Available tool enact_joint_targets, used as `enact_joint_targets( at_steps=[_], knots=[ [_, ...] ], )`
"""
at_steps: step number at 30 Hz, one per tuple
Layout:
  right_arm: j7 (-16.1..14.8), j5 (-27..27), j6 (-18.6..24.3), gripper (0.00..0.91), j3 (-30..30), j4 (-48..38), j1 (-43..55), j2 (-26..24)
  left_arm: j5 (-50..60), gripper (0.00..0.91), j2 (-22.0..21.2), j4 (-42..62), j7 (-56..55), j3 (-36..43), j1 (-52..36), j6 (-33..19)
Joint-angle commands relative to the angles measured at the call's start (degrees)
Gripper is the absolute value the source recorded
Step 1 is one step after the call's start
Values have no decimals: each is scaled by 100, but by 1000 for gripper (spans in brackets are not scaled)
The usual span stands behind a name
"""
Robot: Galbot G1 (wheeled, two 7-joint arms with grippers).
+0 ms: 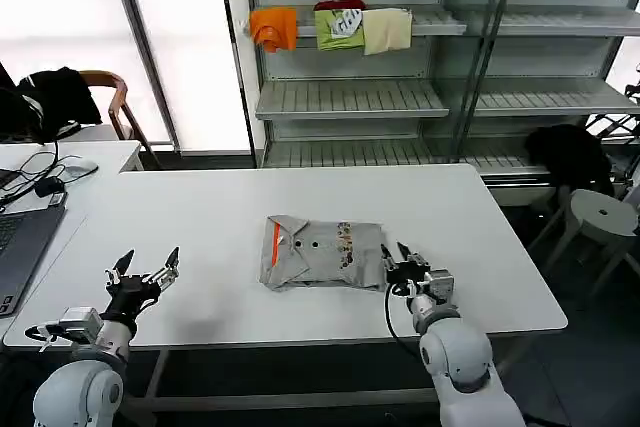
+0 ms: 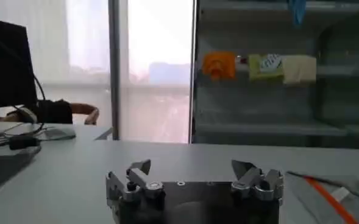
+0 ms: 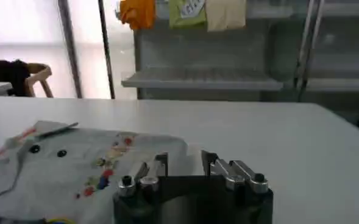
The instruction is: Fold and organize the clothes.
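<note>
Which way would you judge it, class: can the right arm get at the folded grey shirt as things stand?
Probably yes. The right tool sits open at the edge of the shirt, with bare table around and nothing between them.

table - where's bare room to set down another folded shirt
Bare table lies beyond the folded grey shirt toward the shelves, and between the shirt and the open left claw. It is crowded where the open right claw sits at the shirt's edge, and near the laptop.

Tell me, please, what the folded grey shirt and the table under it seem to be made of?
The grey shirt looks like soft matte knit fabric, probably cotton: it creases and has dark buttons. The table looks like hard, smooth white laminate or painted board with a faint sheen; I cannot tell which.
</note>
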Motion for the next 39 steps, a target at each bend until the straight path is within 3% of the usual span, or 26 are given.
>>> enact_joint_targets(
  at_steps=[1, 3, 5, 8, 15, 26, 34, 39],
  knots=[
    [-207, -1204, 659, 907, 1007, 749, -778, -897, -18, 907, -24, 74, 2, 44, 14, -153],
    [-135, -919, 643, 907, 1194, 766, -868, -982, -12, 907, -51, 74, -27, 75, -10, -131],
    [155, -863, 606, 907, 1300, 791, -998, -1080, -46, 907, -71, 61, -113, 128, -62, -72],
    [125, -865, 581, 907, 1479, 906, -1188, -1128, -225, 907, -72, 56, -247, 189, -137, 2],
    [-197, -921, 398, 907, 1592, 998, -1339, -1069, -272, 907, -12, -54, -302, 347, -32, -4],
    [-658, -340, 843, 907, 1490, 959, -1289, -984, -238, 907, 66, 68, -324, 410, 240, -246],
    [-627, -271, 873, 907, 1356, 972, -1182, -911, -222, 907, 96, 59, -211, 391, 387, -729],
    [-660, -328, 863, 907, 1319, 994, -1182, -907, -214, 907, 42, 84, -196, 404, 375, -754]
  ],
)
